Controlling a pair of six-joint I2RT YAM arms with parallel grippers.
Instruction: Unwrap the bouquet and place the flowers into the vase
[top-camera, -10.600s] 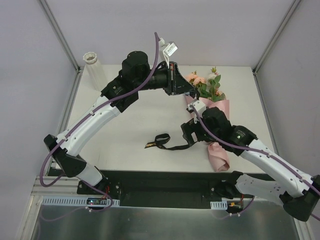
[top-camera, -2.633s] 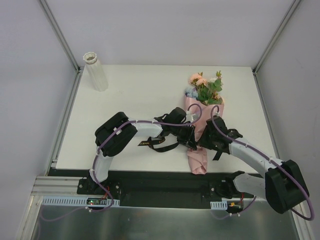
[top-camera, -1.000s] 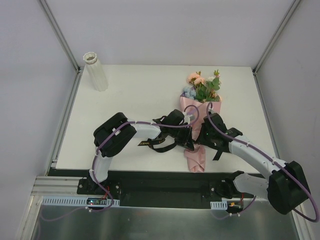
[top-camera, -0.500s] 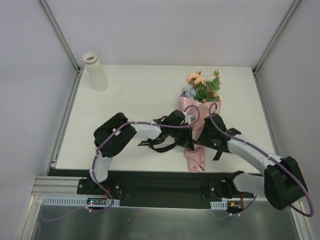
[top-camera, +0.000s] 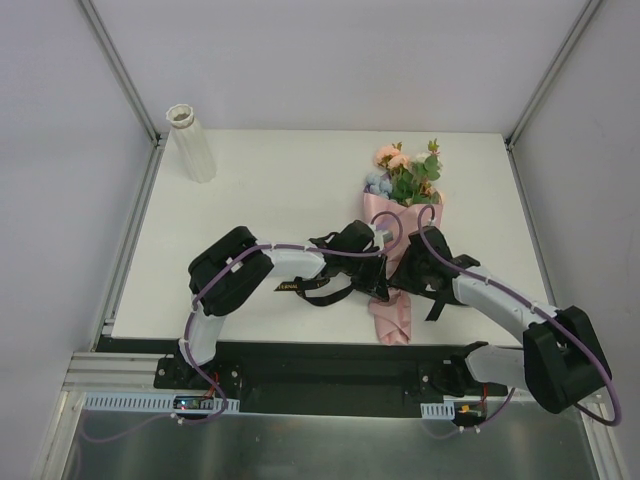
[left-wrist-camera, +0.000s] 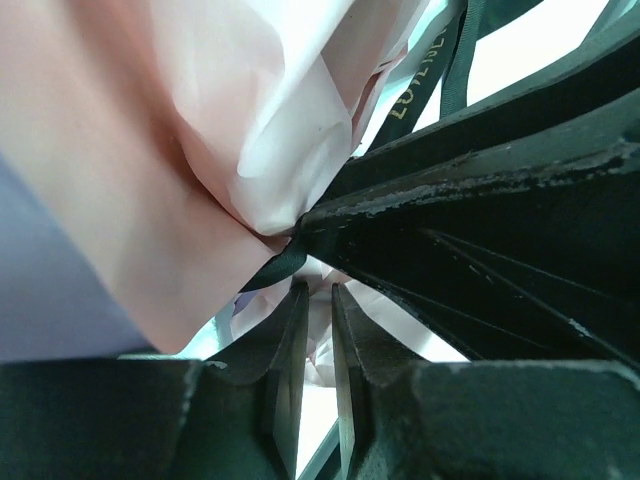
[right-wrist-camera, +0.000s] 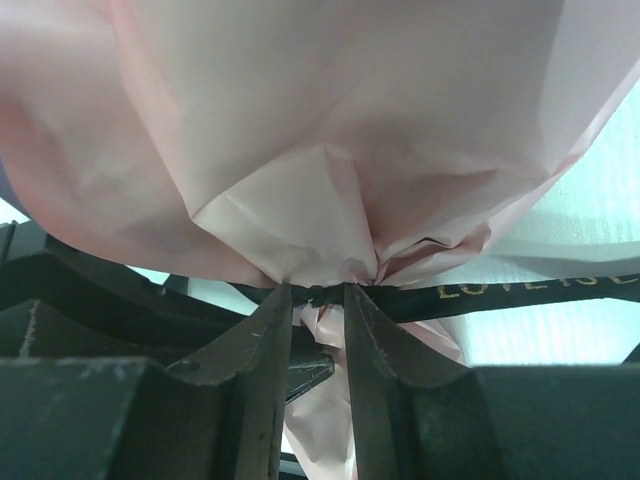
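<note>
The bouquet (top-camera: 392, 318) lies on the white table at centre right. Its flowers (top-camera: 405, 178) point away and pink wrapping covers the stems. A black ribbon (top-camera: 318, 290) with gold lettering still circles the pinched neck and trails to the left. Both grippers meet at that neck. My left gripper (left-wrist-camera: 318, 288) comes in from the left, its jaws a thin slit apart on crumpled wrapping beside the ribbon (left-wrist-camera: 275, 270). My right gripper (right-wrist-camera: 318, 290) stands slightly open, its tips against the ribbon (right-wrist-camera: 520, 290) where the paper gathers. The white ribbed vase (top-camera: 192, 145) stands upright at the far left corner.
Metal frame posts (top-camera: 125, 75) rise at the table's back corners, and grey walls close in the sides. The table's near edge (top-camera: 300, 342) runs just in front of the bouquet's tail.
The right jaws have mostly closed at the neck. The left gripper has come down a long way; the bouquet has hardly moved.
</note>
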